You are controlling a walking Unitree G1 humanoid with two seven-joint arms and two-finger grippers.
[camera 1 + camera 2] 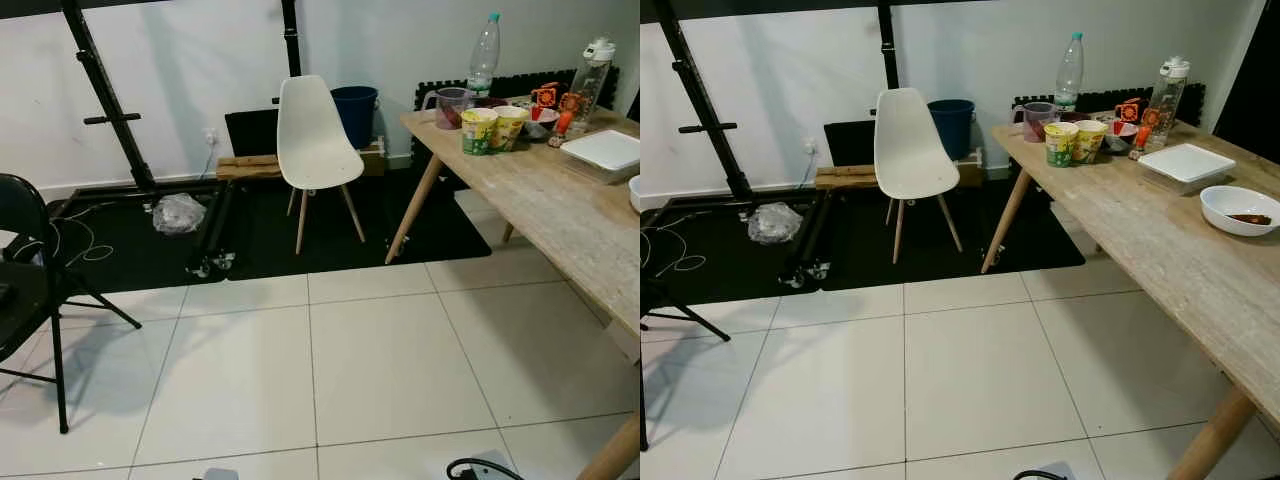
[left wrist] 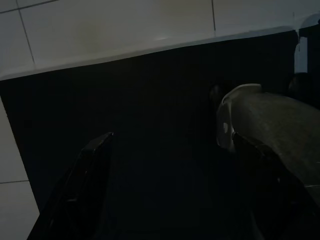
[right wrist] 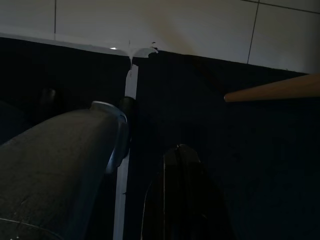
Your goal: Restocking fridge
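A long wooden table (image 1: 1160,245) runs along my right. At its far end stand a clear water bottle (image 1: 1069,62), a pinkish measuring jug (image 1: 1038,120), two yellow-green cups (image 1: 1061,143) and a clear bottle with a white lid (image 1: 1167,90). Nearer lie a white lidded container (image 1: 1185,162) and a white bowl (image 1: 1241,208) holding a little food. My left gripper (image 2: 165,150) hangs idle in shade over a black mat and white tiles. My right gripper (image 3: 172,162) also hangs low in the dark beside my grey leg.
A white chair (image 1: 908,150) stands on the black floor mat (image 1: 870,250), with a blue bucket (image 1: 952,125) behind it. A black folding chair (image 1: 30,290) is close on my left. A black rack frame (image 1: 110,110), cables and a plastic bag (image 1: 178,212) line the far wall.
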